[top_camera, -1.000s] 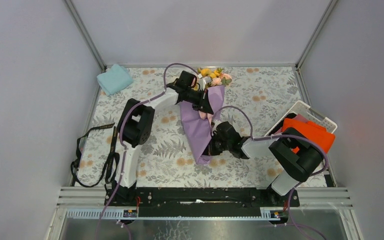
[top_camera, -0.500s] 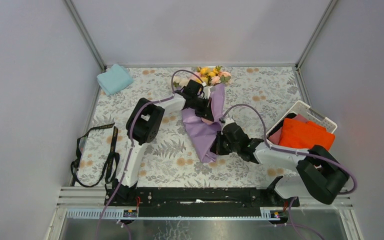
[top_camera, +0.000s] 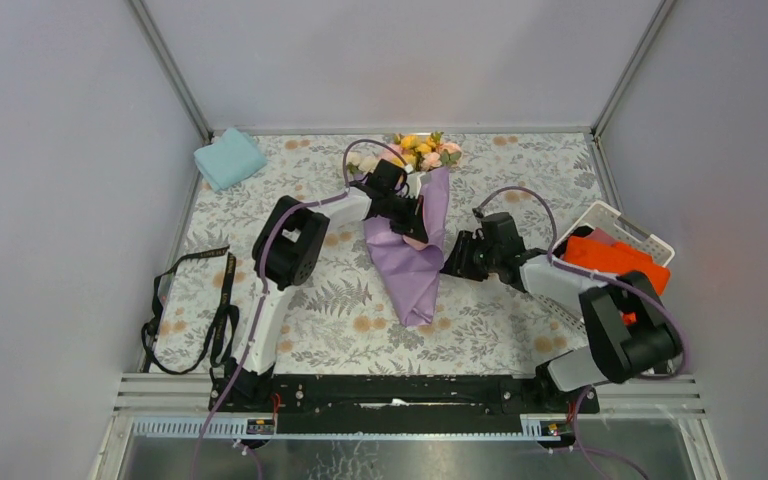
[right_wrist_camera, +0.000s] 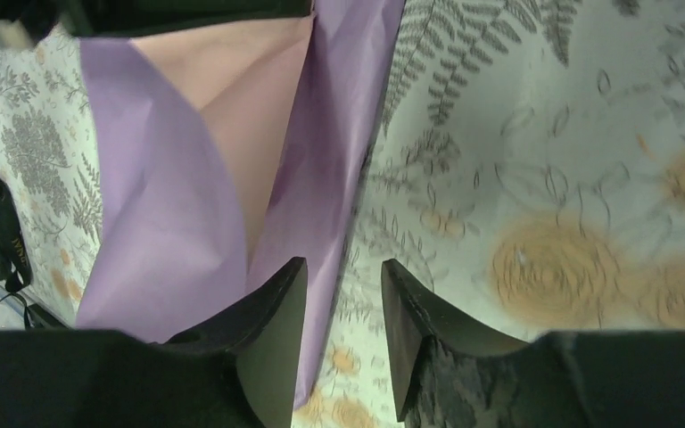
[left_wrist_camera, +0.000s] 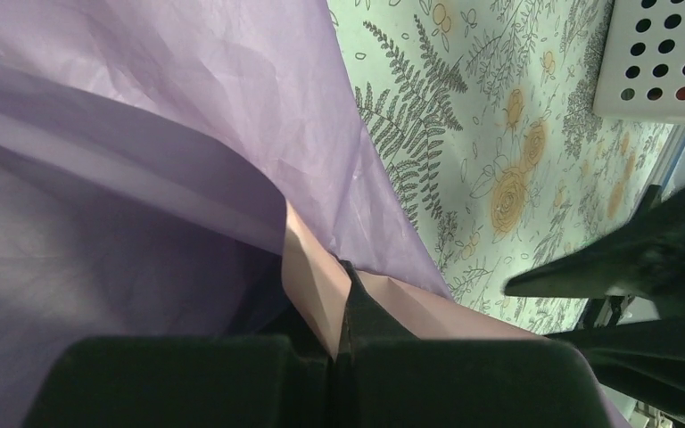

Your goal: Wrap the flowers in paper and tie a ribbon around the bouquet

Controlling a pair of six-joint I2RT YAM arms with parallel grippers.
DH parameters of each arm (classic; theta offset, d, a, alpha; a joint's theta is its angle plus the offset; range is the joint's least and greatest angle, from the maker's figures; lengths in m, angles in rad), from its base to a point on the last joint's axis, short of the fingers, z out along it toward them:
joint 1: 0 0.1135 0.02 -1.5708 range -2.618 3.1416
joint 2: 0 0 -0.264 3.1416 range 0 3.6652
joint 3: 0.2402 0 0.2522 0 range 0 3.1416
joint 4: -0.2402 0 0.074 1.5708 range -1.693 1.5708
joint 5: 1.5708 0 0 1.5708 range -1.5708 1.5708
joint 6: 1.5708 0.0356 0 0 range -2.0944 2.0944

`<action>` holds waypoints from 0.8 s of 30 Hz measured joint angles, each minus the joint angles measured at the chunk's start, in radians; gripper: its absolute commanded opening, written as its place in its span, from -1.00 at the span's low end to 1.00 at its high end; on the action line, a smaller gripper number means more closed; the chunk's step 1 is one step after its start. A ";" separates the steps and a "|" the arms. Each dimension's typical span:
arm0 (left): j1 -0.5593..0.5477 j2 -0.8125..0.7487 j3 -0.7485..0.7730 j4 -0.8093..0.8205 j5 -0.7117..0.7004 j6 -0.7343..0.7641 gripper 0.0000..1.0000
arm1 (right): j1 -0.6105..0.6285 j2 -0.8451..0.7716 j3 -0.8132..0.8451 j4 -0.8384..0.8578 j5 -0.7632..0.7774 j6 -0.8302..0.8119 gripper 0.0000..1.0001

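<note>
Table: your work surface (top_camera: 520, 180) wears a fern-and-flower print across the middle of the frame.
Upper left: a folded light blue cloth (top_camera: 229, 158) lies by the back corner.
Left edge: the ribbon (top_camera: 222, 310) lies in loose loops.
Centre: the bouquet (top_camera: 410, 275), tip toward the lower frame.
Right edge: a white perforated basket (top_camera: 615, 220).

The paper (left_wrist_camera: 187, 107) is matt and creased; the basket (left_wrist_camera: 660, 62) is perforated white plastic.

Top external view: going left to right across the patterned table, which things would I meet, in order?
ribbon → bouquet → right arm's fingers → white basket. The light blue cloth, the left arm and the orange cloth are left out because they overlap these.
</note>
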 measured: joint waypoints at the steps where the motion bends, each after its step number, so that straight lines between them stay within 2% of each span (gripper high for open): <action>1: 0.000 -0.002 0.000 0.000 0.000 0.000 -1.00 | -0.009 0.044 0.013 0.020 -0.024 -0.002 -0.20; 3: 0.000 -0.007 -0.001 0.000 -0.001 0.000 -1.00 | -0.024 0.140 0.035 0.070 -0.079 -0.003 -0.37; 6: 0.000 -0.021 -0.001 0.000 -0.002 -0.007 -1.00 | -0.035 0.248 0.051 0.153 -0.161 0.006 -0.74; 9: -0.002 -0.035 0.002 0.000 0.004 -0.025 -1.00 | -0.037 0.333 0.069 0.257 -0.239 0.028 -0.88; 17: -0.061 -0.090 0.069 0.022 0.027 -0.057 -1.00 | -0.037 0.414 0.084 0.372 -0.333 0.043 -0.91; 24: -0.071 -0.019 0.084 0.032 0.009 -0.055 -1.00 | -0.036 0.359 0.051 0.351 -0.271 0.055 -0.82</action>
